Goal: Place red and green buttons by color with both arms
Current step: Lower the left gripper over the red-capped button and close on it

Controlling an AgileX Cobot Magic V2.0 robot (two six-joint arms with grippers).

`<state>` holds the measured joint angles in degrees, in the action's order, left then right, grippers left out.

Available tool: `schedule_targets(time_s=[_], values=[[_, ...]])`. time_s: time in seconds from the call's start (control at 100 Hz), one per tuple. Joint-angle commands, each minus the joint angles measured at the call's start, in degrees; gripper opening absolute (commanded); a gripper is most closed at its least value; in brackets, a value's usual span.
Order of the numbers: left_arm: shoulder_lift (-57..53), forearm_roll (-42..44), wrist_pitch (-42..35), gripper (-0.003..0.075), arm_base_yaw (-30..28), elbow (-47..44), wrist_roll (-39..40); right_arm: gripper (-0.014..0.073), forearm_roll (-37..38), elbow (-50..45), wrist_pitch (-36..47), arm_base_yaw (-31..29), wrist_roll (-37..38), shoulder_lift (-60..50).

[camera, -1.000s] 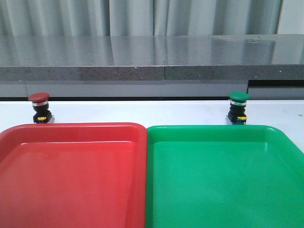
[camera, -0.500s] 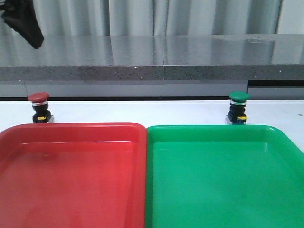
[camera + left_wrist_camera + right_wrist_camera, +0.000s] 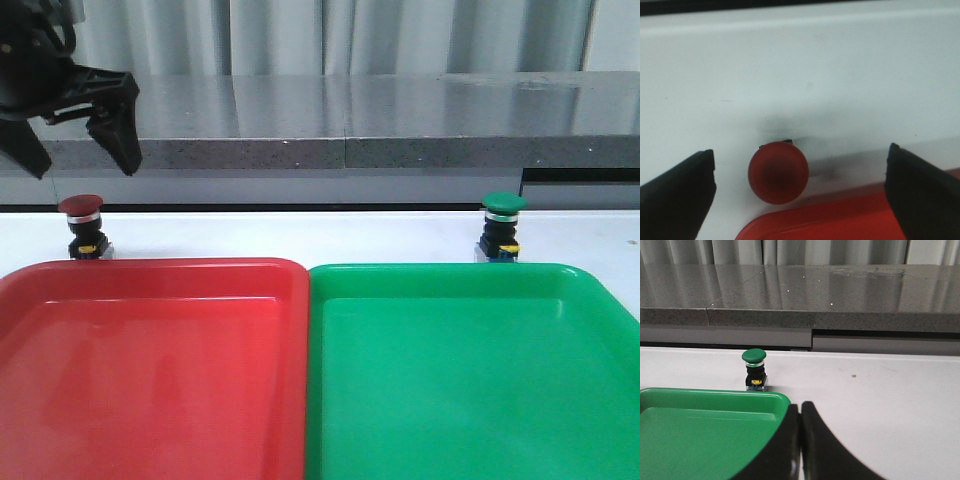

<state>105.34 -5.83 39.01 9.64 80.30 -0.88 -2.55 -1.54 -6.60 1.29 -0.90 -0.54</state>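
Observation:
The red button (image 3: pixel 82 226) stands upright on the white table behind the red tray's far left corner. My left gripper (image 3: pixel 82 162) is open and empty, hanging above the button with a clear gap. In the left wrist view the red cap (image 3: pixel 778 172) lies between the spread fingers (image 3: pixel 677 192), nearer one of them. The green button (image 3: pixel 502 227) stands upright behind the green tray; it also shows in the right wrist view (image 3: pixel 754 368). My right gripper (image 3: pixel 800 412) is shut and empty, held well above the table near the green tray's corner, out of the front view.
A red tray (image 3: pixel 150 272) and a green tray (image 3: pixel 450 275) lie side by side at the front. A grey stone ledge (image 3: pixel 340 125) runs behind the table, just beyond both buttons.
My left arm has come down from the top left corner and its open gripper now hangs over the red button. The buttons and trays have not moved.

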Motion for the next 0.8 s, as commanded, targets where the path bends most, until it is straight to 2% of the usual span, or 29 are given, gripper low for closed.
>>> schedule_targets(time_s=[0.0,0.52,0.64,0.79], values=[[-1.29,0.11,-2.55,0.0638,0.34,1.95,0.88,-0.0067,-0.07,0.77,4.66,-0.31,-0.33,-1.33],[2.75,3.36,-2.55,0.0634,0.34,1.95,2.15,-0.0067,-0.07,0.77,4.66,-0.31,-0.33,-1.33],[2.85,3.50,-2.55,0.0570,0.34,1.95,2.15,-0.0067,-0.07,0.77,4.66,-0.31,-0.33,-1.33],[2.85,3.54,-2.66,0.0430,0.34,1.95,2.15,-0.0067,-0.07,0.77,4.66,-0.31,-0.33,-1.33]])
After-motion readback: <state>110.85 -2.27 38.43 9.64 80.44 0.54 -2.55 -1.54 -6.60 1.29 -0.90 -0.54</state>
